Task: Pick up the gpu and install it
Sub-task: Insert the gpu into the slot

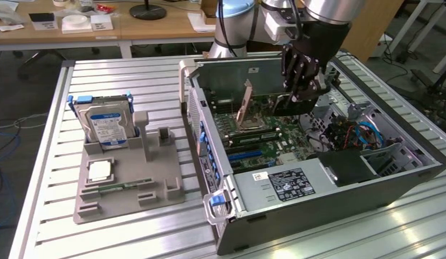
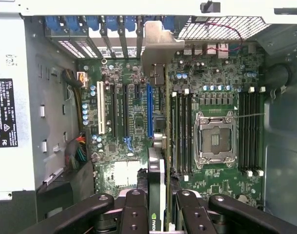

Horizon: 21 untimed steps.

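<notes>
black hand (image 2: 160,202) pinching gpu (image 2: 156,170) edge-on near blue slot (image 2: 149,109), exterior view, hard drive (image 1: 104,121) upright in stand (image 1: 129,181)

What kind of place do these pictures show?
Probably a robotics lab: the gripper holds the gpu over an open computer case, on a slatted metal table, with wooden desks behind.

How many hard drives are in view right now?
1. The hard drive stands upright in the gray holder, to the exterior view's left of the computer case. Others may sit hidden inside the case.
</notes>
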Motion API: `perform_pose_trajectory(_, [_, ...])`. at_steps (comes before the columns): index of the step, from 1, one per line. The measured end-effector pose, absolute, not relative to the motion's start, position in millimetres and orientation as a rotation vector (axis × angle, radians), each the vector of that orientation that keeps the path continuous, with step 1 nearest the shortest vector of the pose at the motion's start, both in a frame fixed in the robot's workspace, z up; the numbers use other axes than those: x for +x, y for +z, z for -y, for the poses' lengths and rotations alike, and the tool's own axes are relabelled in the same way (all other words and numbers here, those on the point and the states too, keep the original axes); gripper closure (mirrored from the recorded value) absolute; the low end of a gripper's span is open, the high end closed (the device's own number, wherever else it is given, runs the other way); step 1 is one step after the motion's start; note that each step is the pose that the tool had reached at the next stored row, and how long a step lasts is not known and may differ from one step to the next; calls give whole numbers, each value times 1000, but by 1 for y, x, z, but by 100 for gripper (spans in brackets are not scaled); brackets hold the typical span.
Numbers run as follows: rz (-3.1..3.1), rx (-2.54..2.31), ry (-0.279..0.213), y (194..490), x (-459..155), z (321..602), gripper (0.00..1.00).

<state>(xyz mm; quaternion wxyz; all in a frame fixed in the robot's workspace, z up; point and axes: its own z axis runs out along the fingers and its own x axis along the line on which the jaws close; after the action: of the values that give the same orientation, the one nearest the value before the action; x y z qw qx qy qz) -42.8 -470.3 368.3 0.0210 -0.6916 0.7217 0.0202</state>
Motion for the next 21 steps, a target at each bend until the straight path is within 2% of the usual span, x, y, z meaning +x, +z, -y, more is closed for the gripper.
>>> perform_pose_trajectory(21, [-2237, -2144, 63, 333, -44, 470, 73])
